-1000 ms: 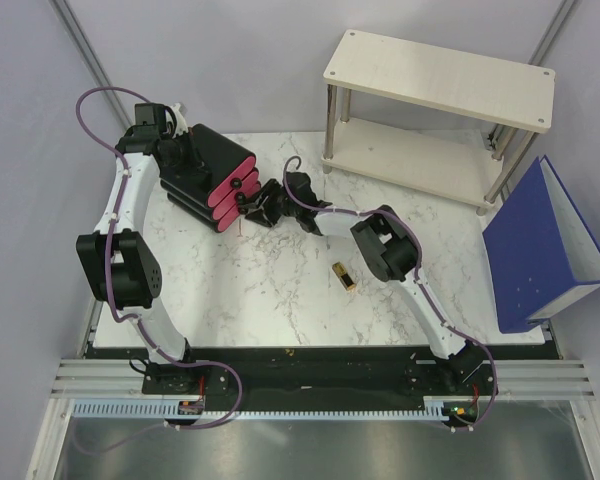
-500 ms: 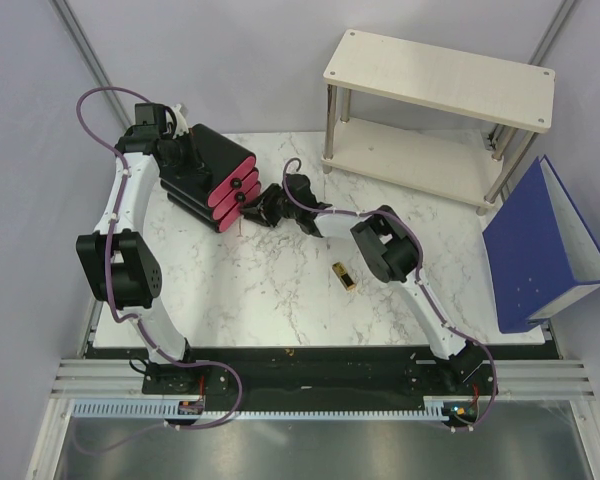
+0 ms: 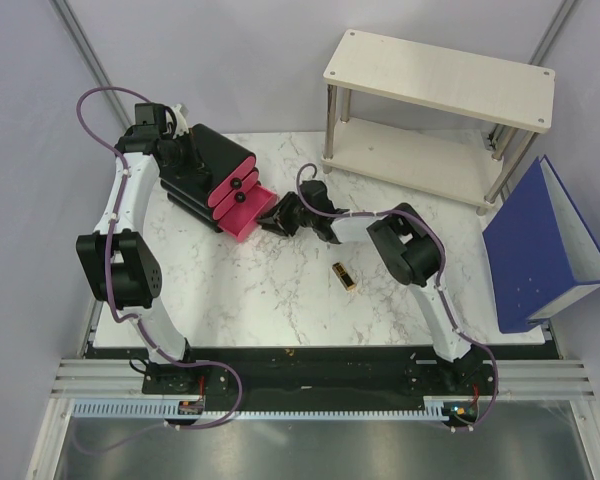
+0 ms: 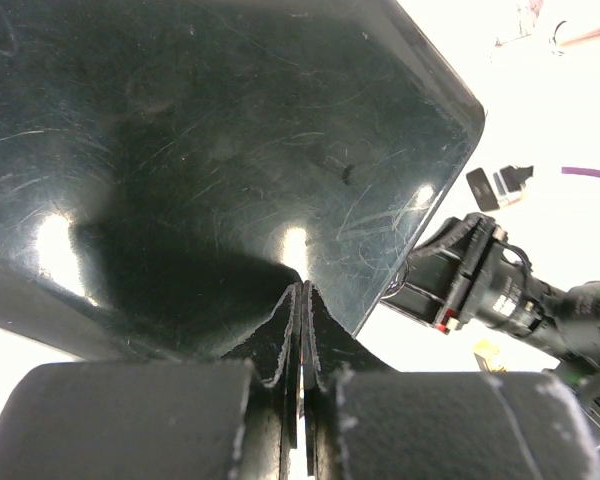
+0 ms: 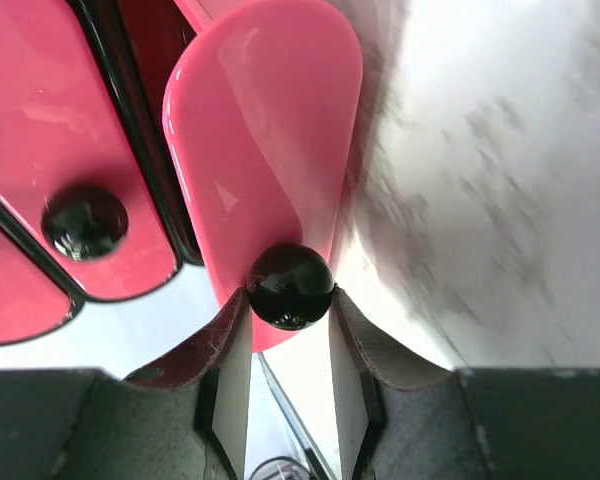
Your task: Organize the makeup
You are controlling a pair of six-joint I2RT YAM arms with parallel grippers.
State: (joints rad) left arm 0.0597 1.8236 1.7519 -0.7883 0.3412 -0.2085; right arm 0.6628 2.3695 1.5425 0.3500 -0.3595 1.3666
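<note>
Item: glossy black box with pink drawers. The lowest pink drawer stands partly out.
Right gripper: jaws half closed, gripping the drawer's round black knob.
Left gripper: pinched together, empty, tips against the box top.
Gold-and-black lipstick: on the white marble table, well apart from the drawer.
Risks: the knob slips free, the box drags along, or the drawer comes right out.

A glossy black box has pink drawers, each with a round black knob. The table is white marble veined with grey, the lipstick gold and black, the binder blue, the shelf pale wood.
</note>
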